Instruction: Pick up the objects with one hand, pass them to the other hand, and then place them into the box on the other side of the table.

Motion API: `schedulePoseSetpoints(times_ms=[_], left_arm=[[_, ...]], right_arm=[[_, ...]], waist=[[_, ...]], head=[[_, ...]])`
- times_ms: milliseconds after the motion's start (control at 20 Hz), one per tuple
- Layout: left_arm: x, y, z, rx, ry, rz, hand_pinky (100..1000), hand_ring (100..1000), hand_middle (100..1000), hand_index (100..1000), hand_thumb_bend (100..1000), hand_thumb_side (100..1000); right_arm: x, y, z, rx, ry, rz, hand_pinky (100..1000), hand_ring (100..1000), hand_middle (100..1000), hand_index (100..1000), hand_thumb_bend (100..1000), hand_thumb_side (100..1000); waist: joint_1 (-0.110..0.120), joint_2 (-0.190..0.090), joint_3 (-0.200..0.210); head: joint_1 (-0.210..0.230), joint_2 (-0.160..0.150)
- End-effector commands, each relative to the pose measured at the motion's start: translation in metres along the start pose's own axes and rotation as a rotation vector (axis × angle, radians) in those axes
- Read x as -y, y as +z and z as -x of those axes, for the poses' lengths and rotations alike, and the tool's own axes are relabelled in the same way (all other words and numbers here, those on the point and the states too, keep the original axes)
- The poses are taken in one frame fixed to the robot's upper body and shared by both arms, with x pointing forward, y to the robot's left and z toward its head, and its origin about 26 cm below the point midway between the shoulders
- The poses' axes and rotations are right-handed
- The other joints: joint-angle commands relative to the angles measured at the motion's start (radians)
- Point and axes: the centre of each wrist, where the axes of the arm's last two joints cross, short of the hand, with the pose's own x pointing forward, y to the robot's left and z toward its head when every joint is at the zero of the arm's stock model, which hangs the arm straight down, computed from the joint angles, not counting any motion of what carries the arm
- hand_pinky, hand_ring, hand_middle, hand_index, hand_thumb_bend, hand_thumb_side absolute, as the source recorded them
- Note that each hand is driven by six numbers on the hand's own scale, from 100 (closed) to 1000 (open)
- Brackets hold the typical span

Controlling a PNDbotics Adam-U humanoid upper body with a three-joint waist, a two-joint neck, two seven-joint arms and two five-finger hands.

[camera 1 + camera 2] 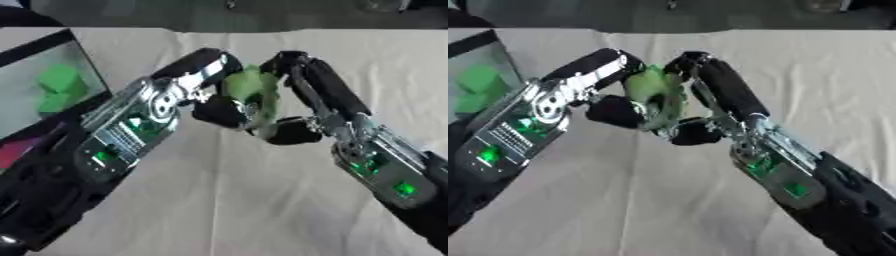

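Observation:
A light green object hangs above the middle of the table, held between both hands. My left hand comes in from the left, its fingers curled over the object's top and its thumb under it. From the right, my right hand curls its fingers over the object's far side, with its thumb below. Both hands touch the object, and part of it is hidden by the fingers. The box stands at the left edge and holds green pieces.
A beige cloth covers the table. The box's dark rim lies close beside my left forearm. A dark strip runs along the table's far edge.

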Motion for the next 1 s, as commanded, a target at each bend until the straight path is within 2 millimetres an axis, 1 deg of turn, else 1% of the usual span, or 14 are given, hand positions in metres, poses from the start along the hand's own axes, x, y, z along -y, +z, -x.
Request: schedulePoseSetpoints(times_ms=[50, 350, 600, 800, 1000], left_arm=[[-0.01, 0.007, 0.001, -0.002, -0.038, -0.026, 880, 559, 438, 363, 100, 149], [-0.015, 0.012, 0.006, -0.017, -0.046, -0.044, 879, 556, 427, 357, 100, 147], [-0.021, 0.019, 0.014, -0.033, -0.04, -0.091, 881, 552, 424, 354, 100, 144], [-0.035, 0.033, 0.024, -0.049, -0.022, -0.168, 888, 547, 427, 353, 100, 139], [-0.053, 0.051, 0.042, -0.102, 0.018, -0.263, 899, 544, 429, 352, 100, 138]], right_arm=[[0.013, -0.001, 0.001, -0.01, 0.044, 0.032, 660, 753, 751, 812, 671, 370], [0.013, 0.0, 0.004, -0.037, 0.077, 0.017, 691, 792, 800, 852, 694, 410], [0.013, 0.002, 0.007, -0.049, 0.095, 0.012, 699, 801, 810, 857, 697, 423], [0.014, 0.004, 0.011, -0.066, 0.095, 0.03, 689, 794, 805, 849, 688, 420], [0.014, 0.007, 0.016, -0.08, 0.09, 0.053, 687, 793, 804, 847, 678, 424]], waist=[[0.007, -0.025, 0.0], [0.007, -0.027, 0.002], [0.007, -0.027, 0.002], [0.005, -0.027, 0.001], [0.004, -0.028, -0.003]], head=[[0.002, 0.002], [0.003, 0.002], [0.006, 0.002], [0.009, 0.002], [0.015, 0.002]])
